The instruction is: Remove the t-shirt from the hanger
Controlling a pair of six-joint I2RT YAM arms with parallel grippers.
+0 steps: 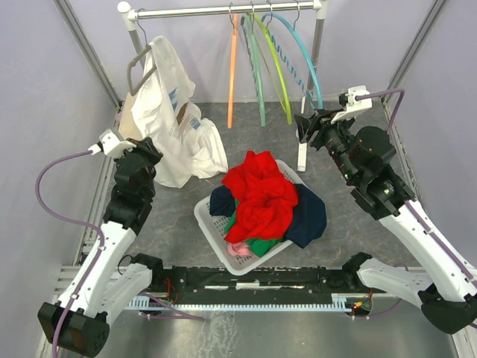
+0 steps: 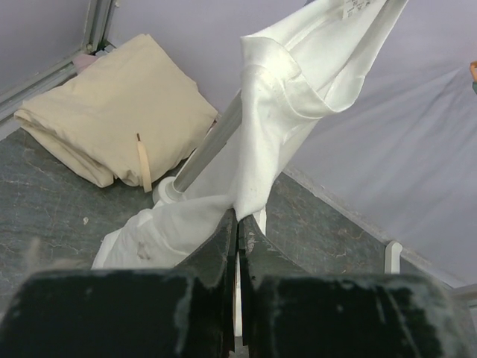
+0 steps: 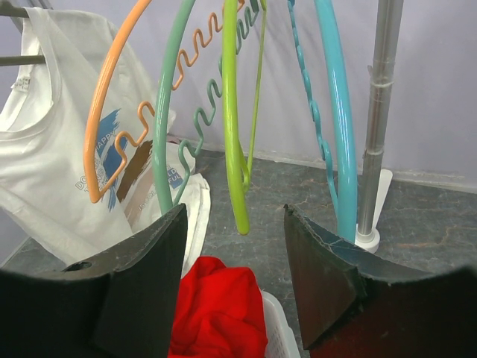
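"So, how will the t-shirt [image 1: 170, 104] behave when it comes off?"

"Softly, I'd judge. It is thin white cloth, light and limp, with no stiffness to it. It hangs from the grey hanger [image 1: 136, 61] at the left end of the clothes rail [image 1: 216, 10], and its lower part pools on the table [image 1: 171, 224] below that end."

"And what has hold of it?"

"Only the left gripper [image 2: 238, 220]. Its jaws are pressed together, and a fold of the white cloth looks pinched between them, low down beside the rail's left post. The right gripper [image 3: 233, 216] is spread wide and holds nothing. It faces the bare coloured hangers [image 1: 261, 74] towards the right end of the rail."

"Is that low fold a good place to hold?"

"For tugging, only partly. Cloth this loose probably stretches and slides before the hanger gives way, and the hanger may swing or hop off the rail rather than let go. I'd take hold nearer the collar or a shoulder, just under the rail, where the cloth wraps the hanger's arm, and slip one shoulder off first."

"Any risk of damage?"

"Little, since nothing about it is fragile. Cloth slipping out of so thin a pinch seems likelier than a tear."
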